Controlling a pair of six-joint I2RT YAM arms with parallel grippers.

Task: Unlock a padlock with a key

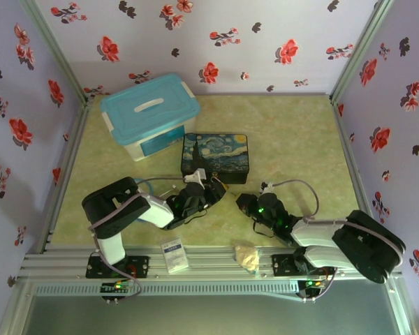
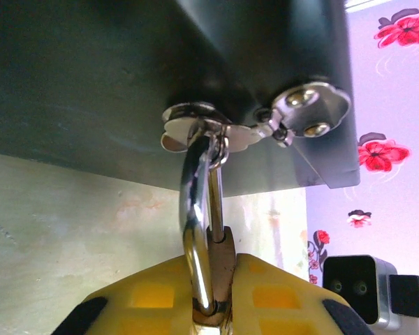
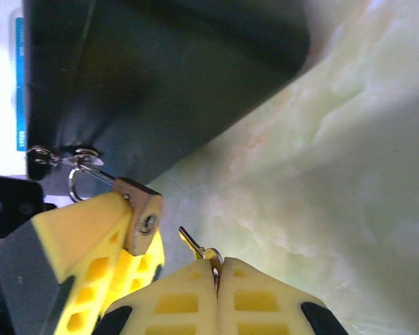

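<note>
The right fingers [image 3: 227,296] were clenched on the key [image 3: 195,246]. Only its thin tip stuck out past their tips. The tip pointed toward the padlock [image 3: 144,218] and lay just beside it, with a small gap between them. The round keyhole in the end of the padlock faced the right fingers.

The left fingers [image 3: 91,244] were grasping the padlock, with its brass body pinched between their yellow pads. From the left wrist, the padlock [image 2: 222,269] sat in the slot between the left fingers [image 2: 272,296]. Its silver shackle [image 2: 194,223] rose away from the fingertips and passed through the metal latch [image 2: 209,132] on the front wall of the dark box [image 2: 91,77].

Beyond both pairs of fingers stood the box [image 3: 167,70], on the pale green marbled counter [image 3: 335,181].

From above, the left fingers [image 1: 197,197] and right fingers [image 1: 246,204] were near each other, both at the near side of the box [image 1: 216,155]. The padlock and key were too small to make out there. Past the box, on the far left of the counter [image 1: 293,132], stood a plastic tub [image 1: 150,115] with a light blue lid. Behind the fingers, at the near edge, lay a small white packet [image 1: 174,255] and a crumpled beige lump [image 1: 248,257], well apart from each other.
</note>
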